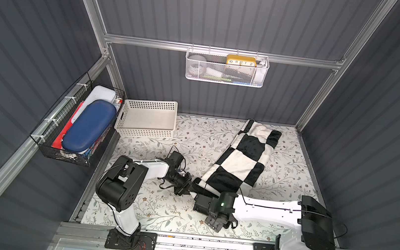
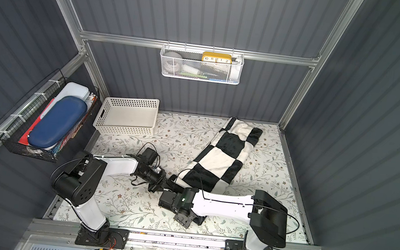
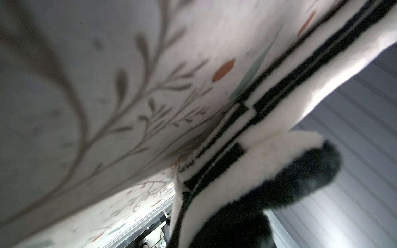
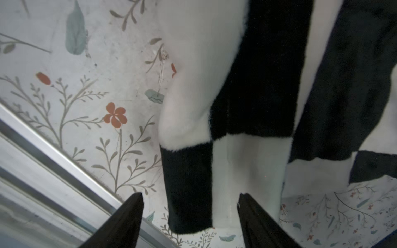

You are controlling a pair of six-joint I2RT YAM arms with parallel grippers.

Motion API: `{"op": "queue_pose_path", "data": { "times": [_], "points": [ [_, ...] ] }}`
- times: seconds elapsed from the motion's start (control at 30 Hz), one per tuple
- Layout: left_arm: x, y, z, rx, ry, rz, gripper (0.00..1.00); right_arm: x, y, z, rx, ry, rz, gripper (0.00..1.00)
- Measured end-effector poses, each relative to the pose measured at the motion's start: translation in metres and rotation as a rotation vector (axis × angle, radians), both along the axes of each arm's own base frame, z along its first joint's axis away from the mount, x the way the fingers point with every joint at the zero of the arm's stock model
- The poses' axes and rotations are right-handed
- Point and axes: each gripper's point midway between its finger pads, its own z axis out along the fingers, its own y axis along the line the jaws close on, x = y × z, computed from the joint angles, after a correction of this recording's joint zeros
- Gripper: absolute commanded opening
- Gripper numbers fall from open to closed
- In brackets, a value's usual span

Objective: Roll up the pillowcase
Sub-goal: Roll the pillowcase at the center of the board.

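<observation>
We see the pillowcase [image 1: 241, 156] folded into a long band on the desk [image 1: 157, 211]. Its long axis slants from near the far right corner down toward the middle of the near edge, and both arms meet at that near end.

The left gripper [image 1: 184, 187] is clenched. Plush cloth crosses the left wrist view, so we judge that it grips the band's near corner, though the jaws themselves are hidden there.

The right gripper [image 4: 190, 198] is released. In the right wrist view its jaws stand apart, and the short end of the band lies just ahead of them, not pinched.

We judge the roll must start at this near end and run up the band toward the far right corner. For that, the right jaws would have to take the other near corner.
</observation>
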Motion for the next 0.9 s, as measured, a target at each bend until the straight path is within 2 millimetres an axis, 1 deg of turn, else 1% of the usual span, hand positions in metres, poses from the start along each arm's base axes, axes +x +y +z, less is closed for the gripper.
{"op": "queue_pose_path", "data": {
  "times": [0.1,0.2,0.27,0.4,0.53,0.6,0.67,0.73,0.77,0.8,0.83,0.87,0.9],
  "points": [
    [-0.001,0.000,0.000,0.001,0.002,-0.003,0.00,0.000,0.003,-0.016,-0.024,0.014,0.000,0.72],
    [-0.001,0.001,0.000,0.001,0.002,-0.003,0.00,0.002,0.004,-0.029,-0.055,0.011,-0.001,0.67],
    [-0.002,0.001,0.000,0.002,0.003,-0.004,0.00,0.006,0.007,-0.028,-0.055,-0.007,0.002,0.56],
    [-0.002,0.003,0.001,0.005,0.006,0.000,0.00,0.016,0.002,-0.030,-0.070,-0.040,-0.026,0.31],
    [-0.002,0.002,0.004,0.001,0.002,0.000,0.01,0.022,-0.003,-0.030,-0.067,-0.029,-0.057,0.22],
    [-0.001,0.002,0.005,0.001,0.001,0.000,0.06,0.022,-0.003,-0.027,-0.047,-0.008,-0.059,0.22],
    [0.001,0.001,0.008,-0.001,-0.002,-0.001,0.09,0.018,-0.001,-0.021,-0.018,0.029,-0.051,0.22],
    [0.005,-0.001,0.013,-0.004,-0.010,-0.001,0.12,0.011,0.004,-0.011,0.039,0.086,-0.036,0.23],
    [0.007,-0.002,0.015,-0.007,-0.016,-0.003,0.16,0.009,0.007,-0.004,0.070,0.115,-0.032,0.24],
    [0.008,-0.002,0.016,-0.009,-0.021,-0.004,0.23,0.007,0.010,0.004,0.105,0.155,-0.035,0.24],
    [0.009,-0.003,0.018,-0.012,-0.029,-0.007,0.36,0.005,0.013,0.013,0.144,0.200,-0.042,0.24],
    [0.010,-0.003,0.019,-0.014,-0.035,-0.009,0.44,0.004,0.017,0.021,0.185,0.246,-0.051,0.24],
    [0.011,-0.004,0.020,-0.014,-0.037,-0.008,0.48,0.005,0.021,0.029,0.230,0.293,-0.067,0.24]
  ]
}}
